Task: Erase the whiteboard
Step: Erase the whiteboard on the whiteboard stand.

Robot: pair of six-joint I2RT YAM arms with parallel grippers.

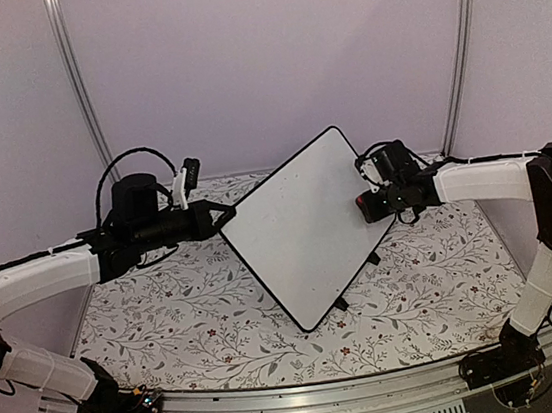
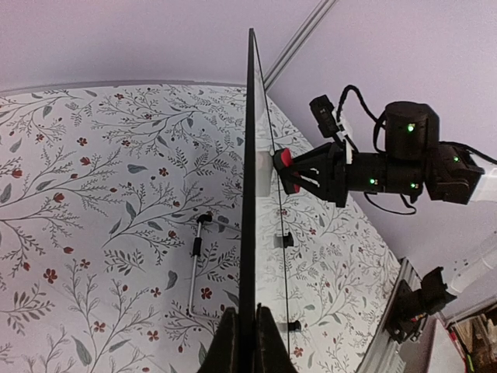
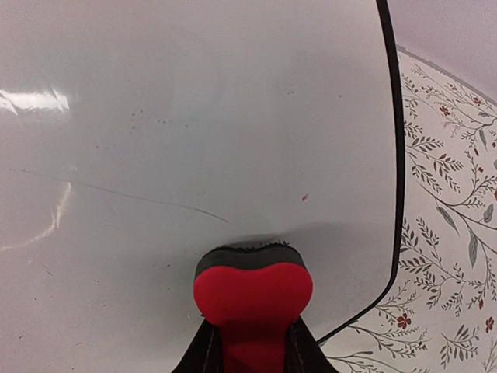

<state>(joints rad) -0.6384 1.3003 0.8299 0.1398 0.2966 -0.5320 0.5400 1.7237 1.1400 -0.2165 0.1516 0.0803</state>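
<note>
The whiteboard point(image 1: 304, 228) stands tilted like a diamond in the middle of the table, its lower corner down on the cloth. My left gripper point(image 1: 225, 216) is shut on its left corner. In the left wrist view the whiteboard point(image 2: 250, 155) is edge on between my left gripper's point(image 2: 248, 330) fingers. My right gripper point(image 1: 371, 203) is shut on a red eraser point(image 3: 252, 294), whose black felt presses against the whiteboard point(image 3: 194, 116) near its right rim. The white face looks nearly clean: a tiny red speck point(image 3: 304, 197) and faint smears show.
The table wears a floral cloth point(image 1: 168, 310). A thin silver rod with black ends point(image 2: 197, 260) lies on it behind the board. Two small black feet point(image 1: 373, 257) stick out of the board's lower right edge. Lilac walls close the back and sides.
</note>
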